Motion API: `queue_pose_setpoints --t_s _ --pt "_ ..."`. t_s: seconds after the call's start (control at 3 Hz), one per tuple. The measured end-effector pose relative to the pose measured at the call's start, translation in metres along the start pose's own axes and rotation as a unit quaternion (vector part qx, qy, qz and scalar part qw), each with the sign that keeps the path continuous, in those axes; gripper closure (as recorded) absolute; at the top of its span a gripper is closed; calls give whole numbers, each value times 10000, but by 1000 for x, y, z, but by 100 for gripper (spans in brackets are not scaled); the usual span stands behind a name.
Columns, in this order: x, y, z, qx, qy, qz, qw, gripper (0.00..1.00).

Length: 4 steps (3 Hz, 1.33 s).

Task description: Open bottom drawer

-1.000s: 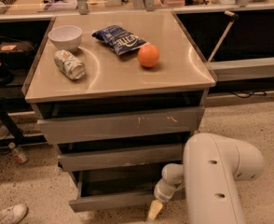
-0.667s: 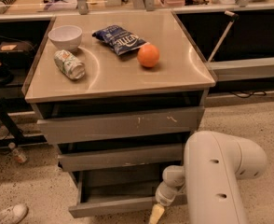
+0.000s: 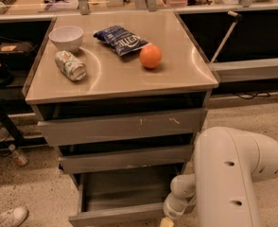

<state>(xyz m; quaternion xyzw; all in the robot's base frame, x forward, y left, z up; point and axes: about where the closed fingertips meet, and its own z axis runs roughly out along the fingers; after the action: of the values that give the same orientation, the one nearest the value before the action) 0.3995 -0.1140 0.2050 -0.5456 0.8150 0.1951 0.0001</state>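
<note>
The bottom drawer (image 3: 113, 215) is the slimmest grey front of three, at the foot of the cabinet. It stands pulled out toward me, and its empty inside shows behind the front panel. My gripper (image 3: 167, 221) is at the bottom edge of the view, at the right end of that drawer front, at the end of my white arm (image 3: 229, 178). Only its pale tip shows. Above are the mid-width drawer front (image 3: 125, 159) and the widest front with pale scratches (image 3: 125, 126).
The cabinet top (image 3: 186, 74) carries a white bowl (image 3: 66, 37), a can on its side (image 3: 70, 65), a blue chip bag (image 3: 122, 40) and an orange (image 3: 150, 56). A shelf rail (image 3: 252, 70) runs on the right. A shoe (image 3: 6, 217) and a small bottle (image 3: 17, 156) lie on the floor at left.
The bottom drawer has slid further out toward me, and the gripper has moved toward me with it. More of the drawer's inside shows.
</note>
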Motion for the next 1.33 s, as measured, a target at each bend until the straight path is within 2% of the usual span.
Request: queue_pose_setpoints --t_s 0.67,1.0,1.33 --pt "-21 -8 -28 387 -175 -87 9991 0" --pt "-21 -8 -29 395 -177 -91 9990 0" --pt "-18 -14 -10 287 -50 -65 9996 0"
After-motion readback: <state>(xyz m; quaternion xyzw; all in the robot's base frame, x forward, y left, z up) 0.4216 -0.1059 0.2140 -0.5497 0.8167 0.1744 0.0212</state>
